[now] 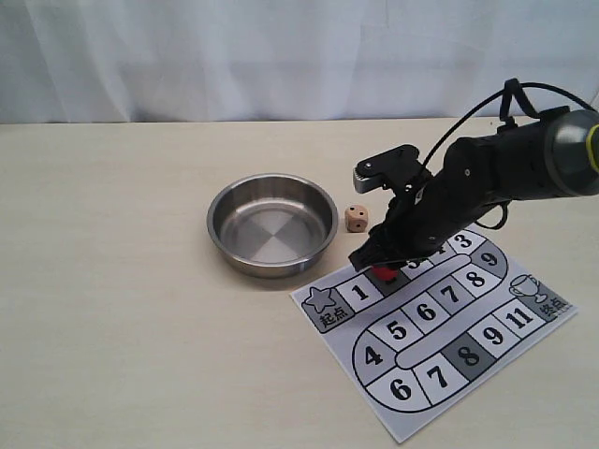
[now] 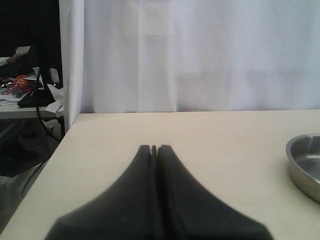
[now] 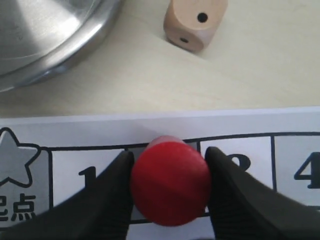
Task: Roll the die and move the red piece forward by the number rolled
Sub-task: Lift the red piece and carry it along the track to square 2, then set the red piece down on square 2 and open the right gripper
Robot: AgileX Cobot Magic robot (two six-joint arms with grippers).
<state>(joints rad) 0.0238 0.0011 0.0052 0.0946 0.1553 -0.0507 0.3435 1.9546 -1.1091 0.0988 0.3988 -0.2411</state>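
The right gripper (image 3: 168,155) clasped the red piece (image 3: 170,186) on the game board (image 3: 75,131), likely to advance it; the die (image 3: 192,22) lay just beside the board.

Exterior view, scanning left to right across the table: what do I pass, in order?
steel bowl → die → red piece → printed trophy symbol

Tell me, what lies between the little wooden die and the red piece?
Nothing stands between the die and the red piece: only bare table and the paper board's white margin. The right wrist view shows that stretch plainly.
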